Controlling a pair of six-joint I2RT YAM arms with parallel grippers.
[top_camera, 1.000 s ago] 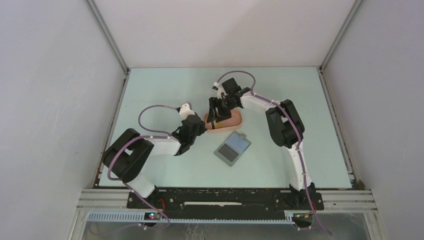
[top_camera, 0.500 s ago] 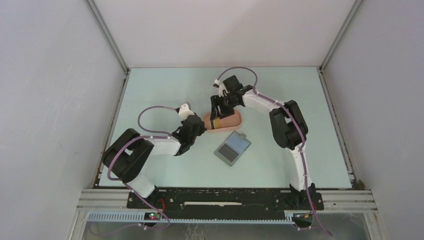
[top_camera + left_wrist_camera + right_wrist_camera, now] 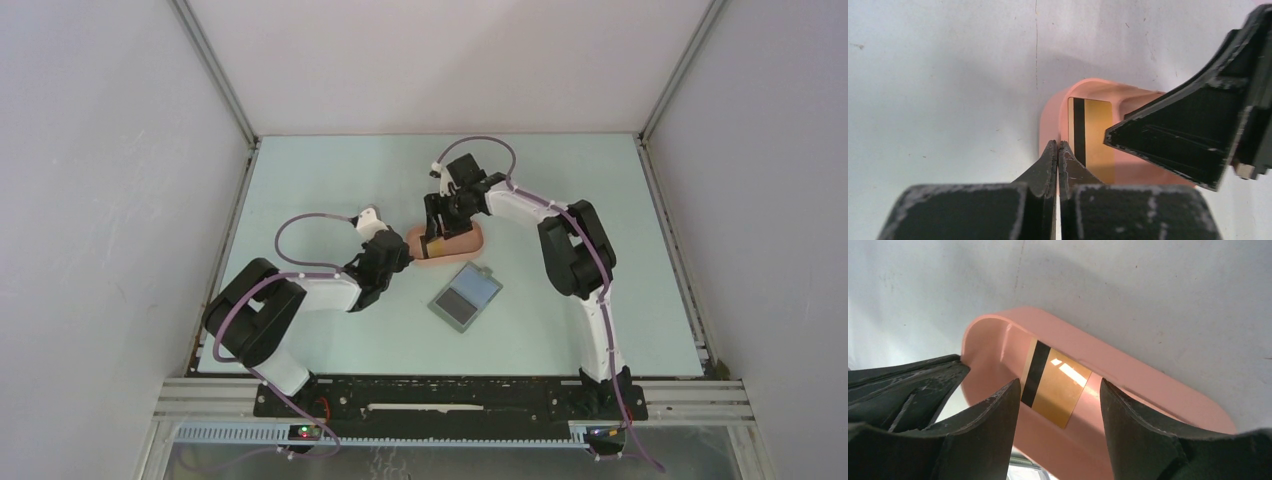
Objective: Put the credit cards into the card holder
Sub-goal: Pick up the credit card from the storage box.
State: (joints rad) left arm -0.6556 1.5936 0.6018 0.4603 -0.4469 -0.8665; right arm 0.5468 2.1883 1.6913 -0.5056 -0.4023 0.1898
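Note:
A gold credit card [image 3: 1064, 392] with a black stripe lies flat inside the pink tray [image 3: 1128, 370], near its rounded end. My right gripper [image 3: 1059, 385] hangs open just above it, one finger on each side of the card, not touching it. My left gripper [image 3: 1058, 146] is shut on the rim of the tray's end wall [image 3: 1050, 117]. From above, the card holder [image 3: 465, 295] lies open on the table, grey-green with a darker inside, just in front of the tray [image 3: 472, 238]. No other card shows.
The pale green table [image 3: 330, 170] is bounded by white walls on three sides. The right gripper's dark finger [image 3: 1188, 135] fills the right of the left wrist view. Both arms meet over the tray at mid-table.
My right gripper has shifted slightly back and right over the tray, still open. The left arm, tray and card holder have not moved.

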